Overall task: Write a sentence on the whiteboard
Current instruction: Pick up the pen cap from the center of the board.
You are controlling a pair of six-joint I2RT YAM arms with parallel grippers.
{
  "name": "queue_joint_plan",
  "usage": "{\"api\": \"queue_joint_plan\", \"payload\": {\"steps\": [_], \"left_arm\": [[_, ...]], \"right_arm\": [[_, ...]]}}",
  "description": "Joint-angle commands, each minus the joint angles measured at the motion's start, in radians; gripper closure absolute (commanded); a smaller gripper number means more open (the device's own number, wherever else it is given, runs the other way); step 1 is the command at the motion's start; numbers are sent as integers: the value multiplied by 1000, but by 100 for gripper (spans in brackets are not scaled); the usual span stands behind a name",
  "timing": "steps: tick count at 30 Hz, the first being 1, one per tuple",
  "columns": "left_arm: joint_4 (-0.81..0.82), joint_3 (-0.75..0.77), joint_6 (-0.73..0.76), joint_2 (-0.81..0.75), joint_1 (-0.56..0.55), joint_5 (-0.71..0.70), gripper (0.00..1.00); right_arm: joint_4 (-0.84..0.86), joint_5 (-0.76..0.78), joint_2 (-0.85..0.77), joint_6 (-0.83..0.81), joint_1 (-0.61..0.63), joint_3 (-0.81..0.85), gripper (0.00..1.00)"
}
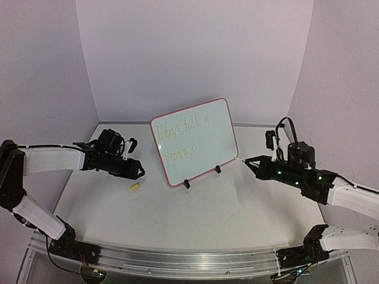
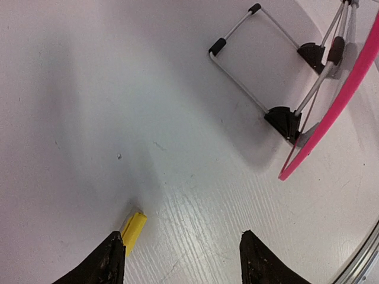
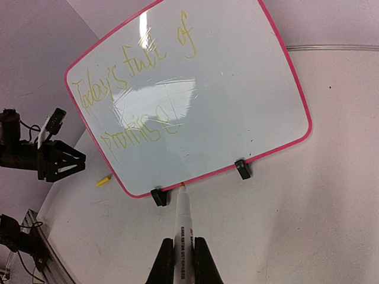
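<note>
On whiteboard [image 3: 237, 89] — sentence [image 3: 95, 93] faint; right claw [image 3: 182, 244] holds marker [image 3: 179, 213] barrel.

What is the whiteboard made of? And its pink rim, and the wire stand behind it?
The whiteboard face looks like a smooth, glossy coated board, because light glares off it. Its pink rim looks like plastic: the colour is even and the corners are rounded. The wire stand looks like thin metal rod, grey and a bit shiny. Its black tips are probably rubber or plastic.
</note>
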Motion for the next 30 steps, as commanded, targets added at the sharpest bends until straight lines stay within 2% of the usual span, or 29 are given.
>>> {"api": "queue_joint_plan", "payload": {"steps": [1,11,30], "left_arm": [[-13,-39,-2,-2,-3,-97,36],[-24,-57,-1,67,-6,-87,48],[-40,-15,9,199,-22,-123,58]], "right_arm": [[-4,5,-37,26,-4,-15,100],[-8,12,-35,35,-4,-20,100],[-14,30,-37,46,-4,-30,100]]}}
